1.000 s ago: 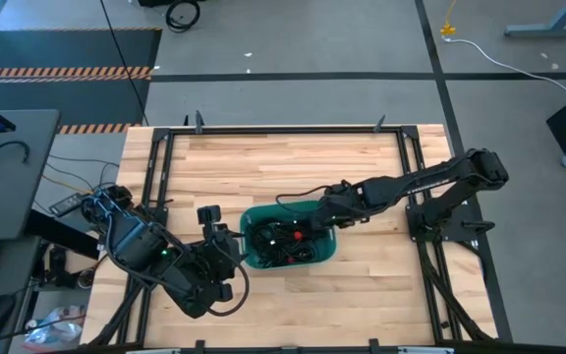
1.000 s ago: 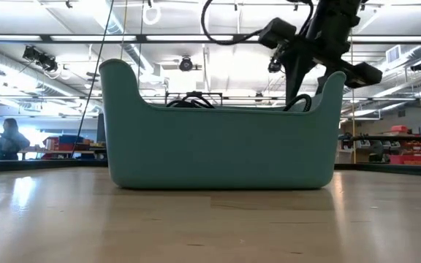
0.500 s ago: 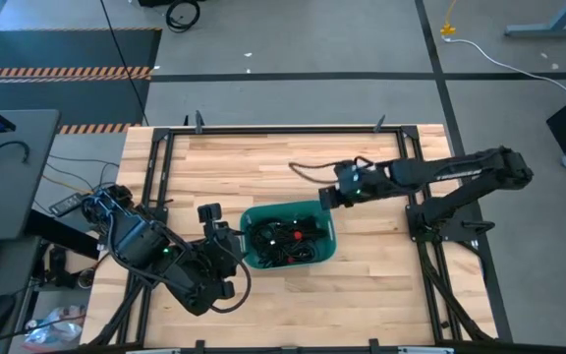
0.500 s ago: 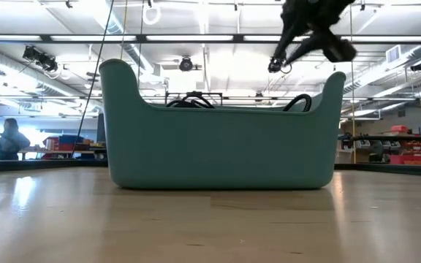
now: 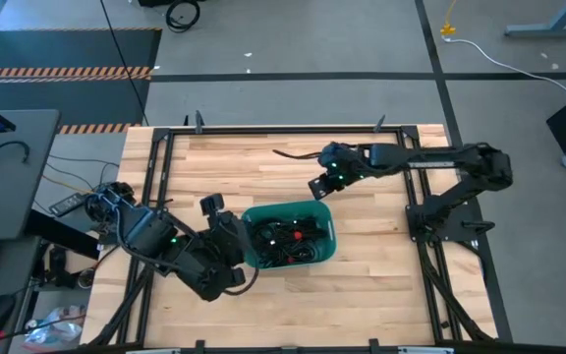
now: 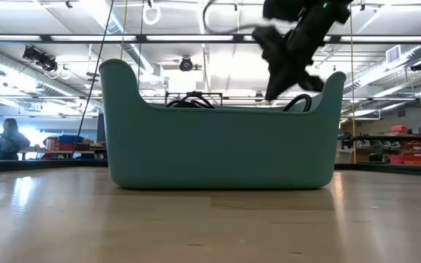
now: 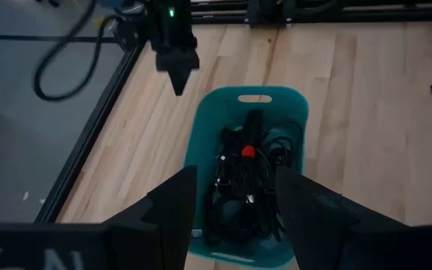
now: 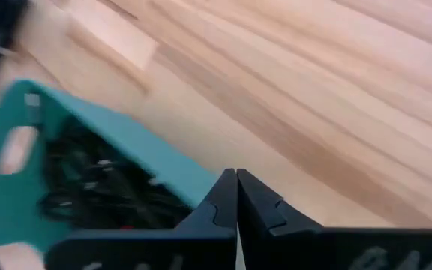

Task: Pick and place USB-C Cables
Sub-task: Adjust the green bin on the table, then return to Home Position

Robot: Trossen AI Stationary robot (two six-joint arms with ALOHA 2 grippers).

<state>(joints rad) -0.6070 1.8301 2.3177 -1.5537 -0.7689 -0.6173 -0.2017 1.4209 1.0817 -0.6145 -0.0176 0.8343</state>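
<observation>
The USB-C cables (image 5: pixel 288 236) lie as a tangle of thin black coils in a teal bin (image 5: pixel 324 248) at mid-table; one shows a red tie (image 7: pixel 247 151). Loops (image 6: pixel 192 98) rise above the bin's rim (image 6: pixel 218 109). My right gripper (image 5: pixel 317 185) hangs shut and empty above the bare wood just beyond the bin's far right corner; its own view shows its fingers closed together (image 8: pixel 236 196). My left gripper (image 7: pixel 235 217) stands open at the bin's left end (image 5: pixel 236 236), above the rim and holding nothing.
A black metal frame (image 5: pixel 263 130) runs around the table's edges, and the right arm's base (image 5: pixel 440 218) stands at the right. Bare wood (image 5: pixel 263 167) lies beyond the bin. A person (image 6: pixel 9 139) stands far off in the room.
My right gripper has risen out of the bin, gone toward the table's far edge and a little left, and shut with nothing in it. The cables have stayed in the bin. My left arm has edged slightly toward the bin.
</observation>
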